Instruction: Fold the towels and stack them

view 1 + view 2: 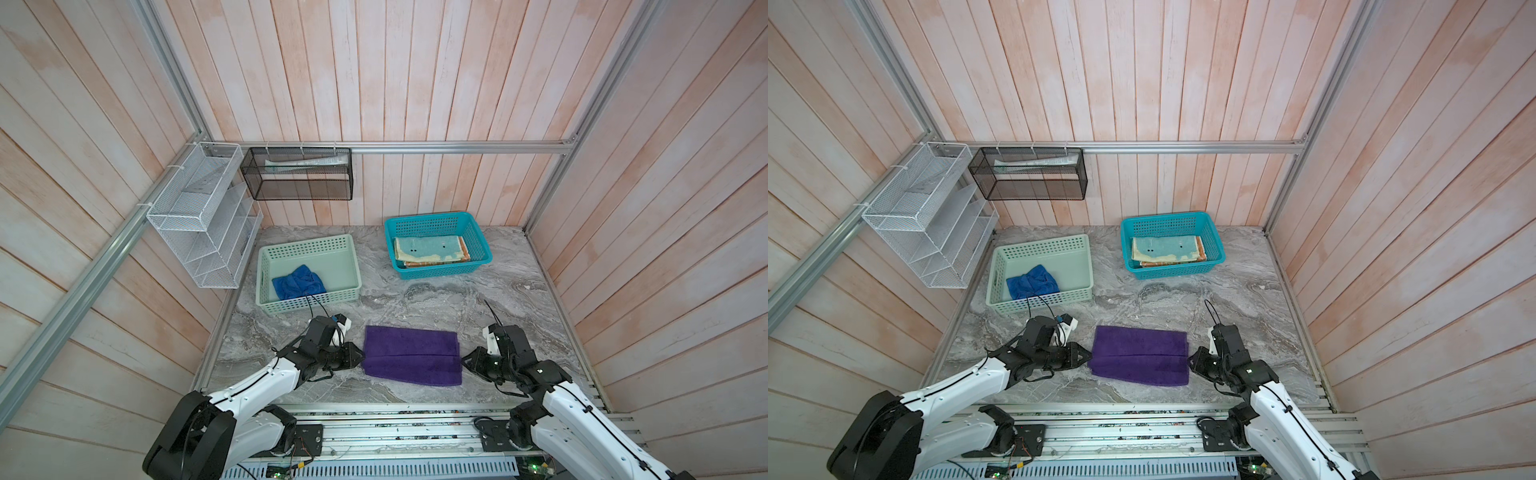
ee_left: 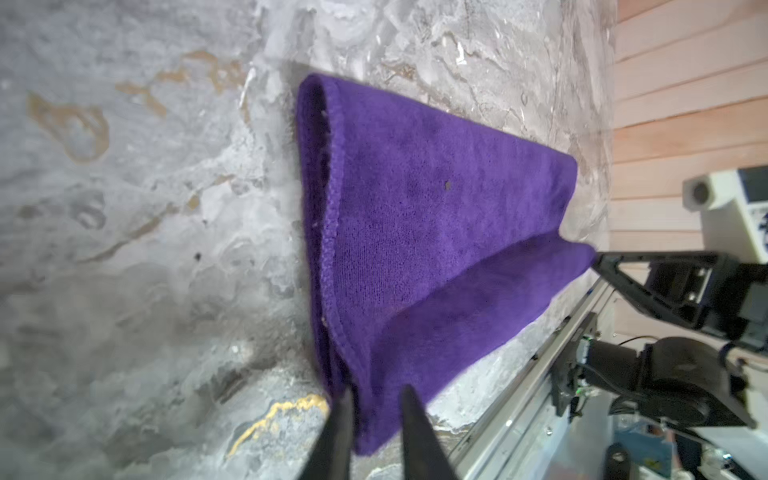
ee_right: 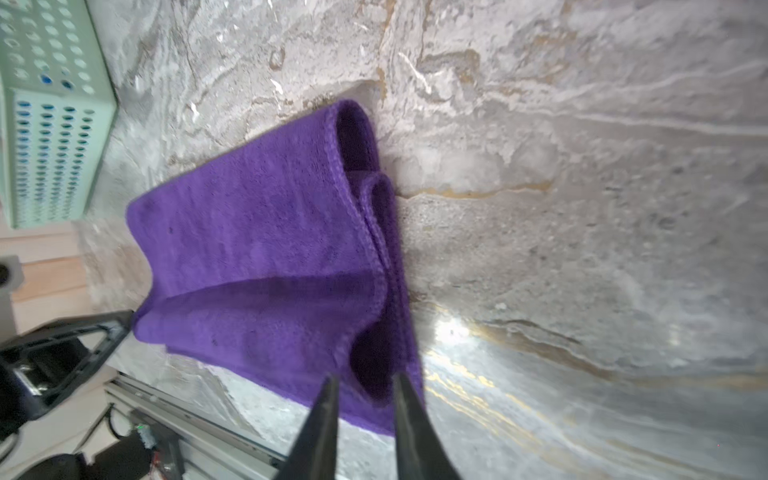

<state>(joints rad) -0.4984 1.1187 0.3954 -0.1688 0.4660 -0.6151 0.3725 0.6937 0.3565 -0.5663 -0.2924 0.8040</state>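
Towel check-in: the purple towel point(image 1: 411, 355) is lying folded on the worktop point(image 1: 415, 299) near the front edge. It has a crease running along its length and stacked hems at both short ends. The left fingers point(image 2: 338, 436) sit at one short end and the right fingers point(image 3: 322, 432) at the other. Both pairs are parted a bit, straddling the hem without squeezing it, so we'd call them open.

It's soft terry, light and floppy, so we reckon it'll sag and come undone if it's grabbed by one layer. Our bet is to pinch through all the layers at the end corners, both sides together, and keep it taut.

The blue towel point(image 1: 298, 282) is crumpled in the mint basket point(image 1: 307, 243). The hippo towel point(image 1: 428, 249) sits folded on the orange-peach towel point(image 1: 419, 263) in the teal basket point(image 1: 432, 219).
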